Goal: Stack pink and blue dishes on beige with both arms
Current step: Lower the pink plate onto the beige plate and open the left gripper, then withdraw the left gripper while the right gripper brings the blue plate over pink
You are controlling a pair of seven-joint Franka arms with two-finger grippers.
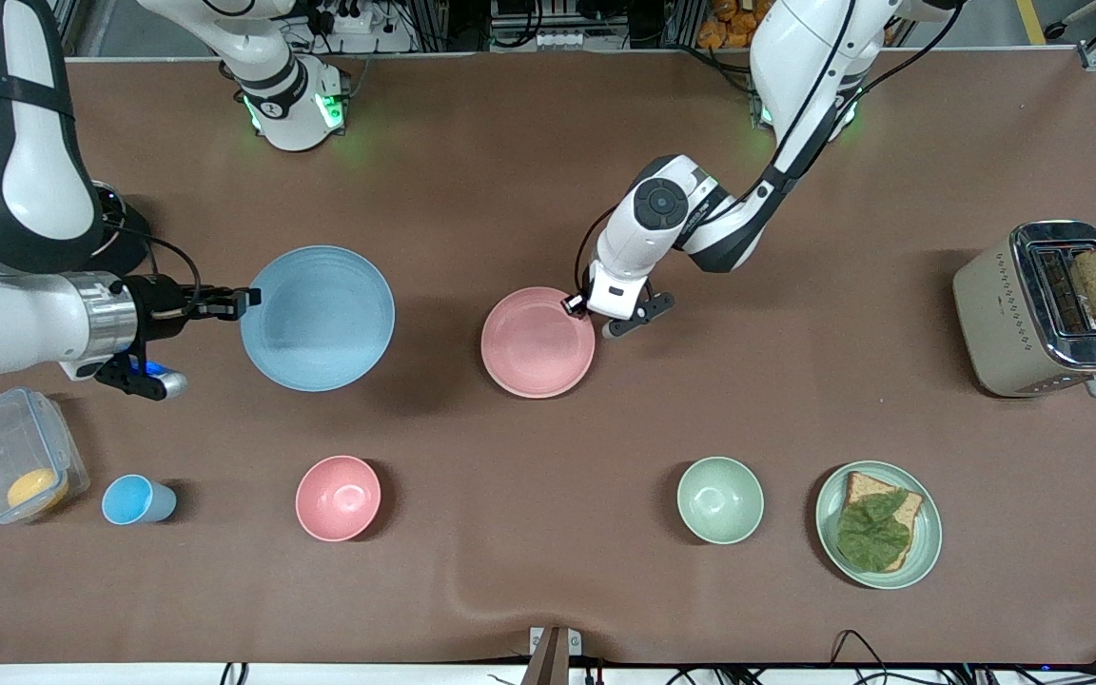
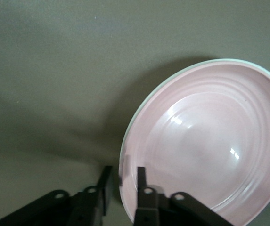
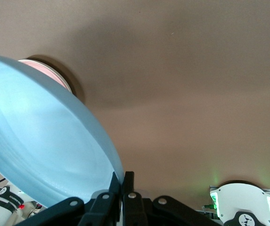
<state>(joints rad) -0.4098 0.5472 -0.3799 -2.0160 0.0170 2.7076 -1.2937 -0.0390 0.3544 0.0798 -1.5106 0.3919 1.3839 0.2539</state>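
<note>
The pale pink plate (image 1: 534,344) lies flat near the table's middle. My left gripper (image 1: 578,306) is low at its rim on the left arm's side. In the left wrist view the left gripper (image 2: 123,172) is open. One finger is over the pink plate (image 2: 205,141) and the other is outside its rim, with a gap. A thin pale edge runs along that rim; the beige plate is otherwise hidden. My right gripper (image 1: 248,302) is shut on the rim of the light blue plate (image 1: 318,319), held tilted above the table. The right wrist view shows the right gripper (image 3: 125,176), blue plate (image 3: 40,141) and pink plate (image 3: 45,68).
Along the edge nearest the camera stand a clear box (image 1: 15,468) with something orange, a blue cup (image 1: 134,500), a pink bowl (image 1: 338,498), a green bowl (image 1: 720,499) and a green plate (image 1: 929,533) with toast and leaf. A toaster (image 1: 1047,309) holds bread at the left arm's end.
</note>
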